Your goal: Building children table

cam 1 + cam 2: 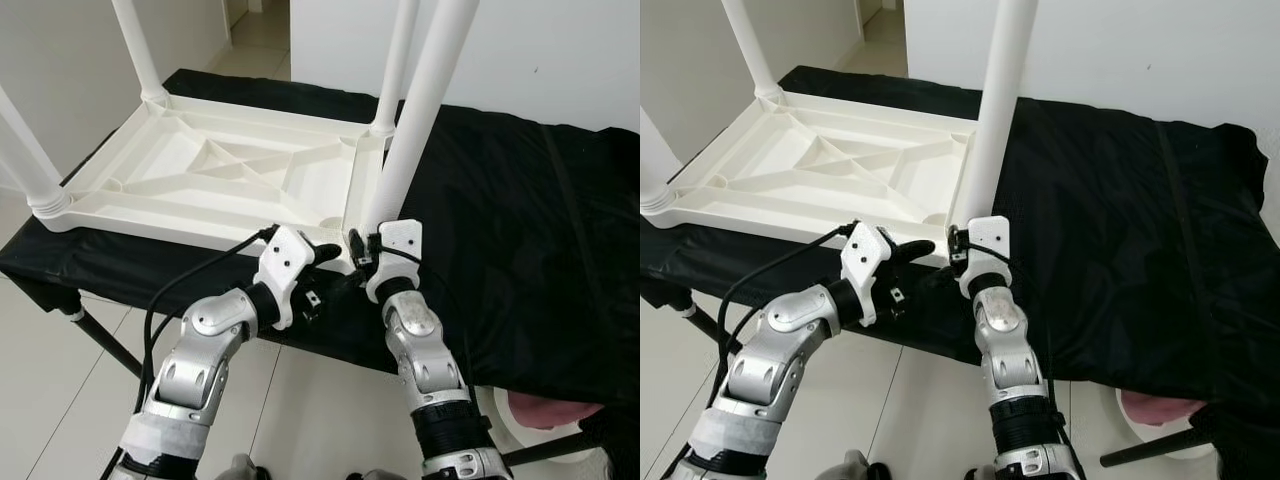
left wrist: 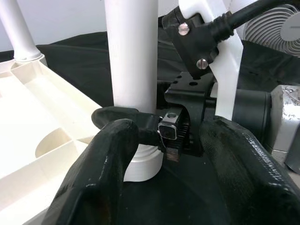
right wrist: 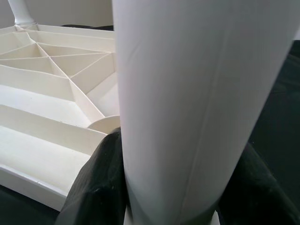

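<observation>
A white children's table (image 1: 200, 170) lies upside down on a black cloth, its ribbed underside facing up. Legs rise from its corners. The near right leg (image 1: 420, 110) stands in its corner socket, and my right gripper (image 1: 362, 252) is shut on it just above the base, a black finger (image 3: 98, 183) on each side. My left gripper (image 1: 320, 272) is open at the same corner, just left of the right gripper. Its two fingers (image 2: 103, 173) are apart with nothing between them, pointing at the leg's base (image 2: 140, 164).
The black cloth (image 1: 520, 220) covers a low stand that extends far to the right. Three more legs (image 1: 138, 50) stand at the other corners. Tiled floor (image 1: 40, 380) lies in front. A white round object (image 1: 540, 415) sits on the floor at lower right.
</observation>
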{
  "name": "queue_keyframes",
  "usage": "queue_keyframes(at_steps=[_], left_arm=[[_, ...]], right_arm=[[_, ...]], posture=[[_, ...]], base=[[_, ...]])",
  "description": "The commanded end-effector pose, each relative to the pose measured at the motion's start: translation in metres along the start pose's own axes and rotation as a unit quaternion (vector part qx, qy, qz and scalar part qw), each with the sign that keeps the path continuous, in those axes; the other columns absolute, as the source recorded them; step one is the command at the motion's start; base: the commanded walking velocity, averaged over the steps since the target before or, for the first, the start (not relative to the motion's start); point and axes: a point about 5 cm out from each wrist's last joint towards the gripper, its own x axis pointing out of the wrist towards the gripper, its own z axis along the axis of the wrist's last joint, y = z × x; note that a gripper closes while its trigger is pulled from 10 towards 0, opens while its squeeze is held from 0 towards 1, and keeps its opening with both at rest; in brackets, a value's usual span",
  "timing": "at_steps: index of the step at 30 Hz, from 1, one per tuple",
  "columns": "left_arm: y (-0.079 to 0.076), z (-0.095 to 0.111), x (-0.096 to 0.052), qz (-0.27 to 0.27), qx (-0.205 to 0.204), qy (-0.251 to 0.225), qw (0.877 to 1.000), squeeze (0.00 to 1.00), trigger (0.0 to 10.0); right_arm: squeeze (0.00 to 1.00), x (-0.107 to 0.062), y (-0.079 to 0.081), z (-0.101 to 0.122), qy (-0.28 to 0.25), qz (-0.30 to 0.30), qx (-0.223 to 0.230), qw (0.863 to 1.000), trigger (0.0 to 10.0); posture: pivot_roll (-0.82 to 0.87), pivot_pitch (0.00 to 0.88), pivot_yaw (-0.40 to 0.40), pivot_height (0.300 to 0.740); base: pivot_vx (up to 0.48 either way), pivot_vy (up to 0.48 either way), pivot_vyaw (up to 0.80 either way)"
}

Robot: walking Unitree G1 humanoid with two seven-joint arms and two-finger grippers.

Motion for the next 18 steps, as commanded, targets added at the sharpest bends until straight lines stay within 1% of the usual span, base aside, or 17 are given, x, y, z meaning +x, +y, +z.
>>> queue_keyframes(at_steps=[1, 2, 3, 4, 6, 8, 9, 10, 11, 12, 14, 15, 16, 18], left_arm=[[0.002, -0.001, 0.001, 0.036, -0.001, 0.003, 0.999, 0.00, 10.0], [0.001, -0.001, 0.002, 0.034, -0.001, 0.001, 0.999, 0.00, 10.0], [0.001, -0.001, 0.003, 0.033, -0.001, 0.000, 0.999, 0.00, 10.0], [0.001, 0.000, 0.003, 0.034, -0.001, -0.001, 0.999, 0.00, 10.0], [0.002, 0.000, 0.004, 0.034, -0.001, -0.002, 0.999, 0.00, 10.0], [0.002, 0.000, 0.004, 0.034, -0.001, -0.003, 0.999, 0.00, 10.0], [0.002, 0.000, 0.004, 0.034, -0.001, -0.003, 0.999, 0.00, 10.0], [0.001, 0.000, 0.004, 0.034, 0.000, -0.003, 0.999, 0.00, 10.0], [0.001, 0.000, 0.004, 0.034, 0.000, -0.003, 0.999, 0.00, 10.0], [0.001, 0.000, 0.003, 0.033, 0.000, -0.003, 0.999, 0.00, 10.0], [0.001, 0.000, 0.003, 0.033, 0.000, -0.003, 0.999, 0.00, 10.0], [0.001, 0.000, 0.003, 0.033, 0.002, -0.003, 0.999, 0.00, 10.0], [0.002, 0.000, 0.003, 0.033, 0.002, -0.002, 0.999, 0.00, 10.0], [0.002, 0.000, 0.003, 0.033, 0.002, -0.002, 0.999, 0.00, 10.0]], right_arm=[[0.00, -0.002, -0.005, 0.002, -0.004, -0.012, 0.001, 1.000, 10.0], [0.00, -0.002, -0.008, 0.004, -0.006, -0.006, 0.010, 1.000, 10.0], [1.00, -0.003, -0.009, 0.007, -0.008, 0.005, 0.022, 1.000, 10.0], [1.00, -0.003, -0.013, 0.010, -0.013, 0.011, 0.032, 0.999, 10.0], [1.00, -0.003, -0.016, 0.012, -0.017, 0.014, 0.038, 0.999, 10.0], [1.00, -0.001, -0.025, 0.015, -0.022, 0.033, 0.035, 0.999, 10.0], [1.00, -0.001, -0.025, 0.015, -0.022, 0.033, 0.035, 0.999, 10.0], [1.00, 0.001, -0.032, 0.013, -0.017, 0.055, 0.029, 0.998, 10.0], [1.00, 0.001, -0.032, 0.013, -0.017, 0.055, 0.029, 0.998, 10.0], [0.87, 0.002, -0.041, 0.009, 0.007, 0.099, 0.027, 0.995, 10.0], [0.87, 0.002, -0.041, 0.009, 0.007, 0.099, 0.027, 0.995, 10.0], [0.00, 0.002, -0.045, 0.007, 0.014, 0.127, 0.016, 0.992, 10.0], [0.00, 0.002, -0.046, 0.007, 0.018, 0.143, 0.008, 0.990, 10.0], [0.00, 0.002, -0.046, 0.007, 0.018, 0.143, 0.008, 0.990, 10.0]], posture=[[-0.10, 0.062, -0.002, 0.740], [-0.11, 0.058, -0.005, 0.740], [-0.11, 0.053, -0.010, 0.740], [-0.11, 0.053, -0.010, 0.740], [-0.11, 0.047, -0.011, 0.740], [-0.11, 0.043, -0.012, 0.740], [-0.11, 0.043, -0.012, 0.740], [-0.11, 0.035, -0.012, 0.740], [-0.11, 0.035, -0.012, 0.740], [-0.11, 0.035, -0.012, 0.740], [-0.11, 0.035, -0.012, 0.740], [-0.11, 0.035, -0.012, 0.740], [-0.10, 0.027, -0.008, 0.740], [-0.10, 0.027, -0.008, 0.740]], base=[[0.000, 0.000, 0.00], [0.000, 0.000, 0.00], [0.000, 0.000, 0.00], [0.000, 0.000, 0.00], [0.000, 0.000, 0.00], [0.000, 0.000, 0.00], [0.000, 0.000, 0.00], [0.000, 0.000, 0.00], [0.000, 0.000, 0.00], [0.000, 0.000, 0.00], [0.000, 0.000, 0.00], [0.000, 0.000, 0.00], [0.000, 0.000, 0.00], [0.000, 0.000, 0.00]])
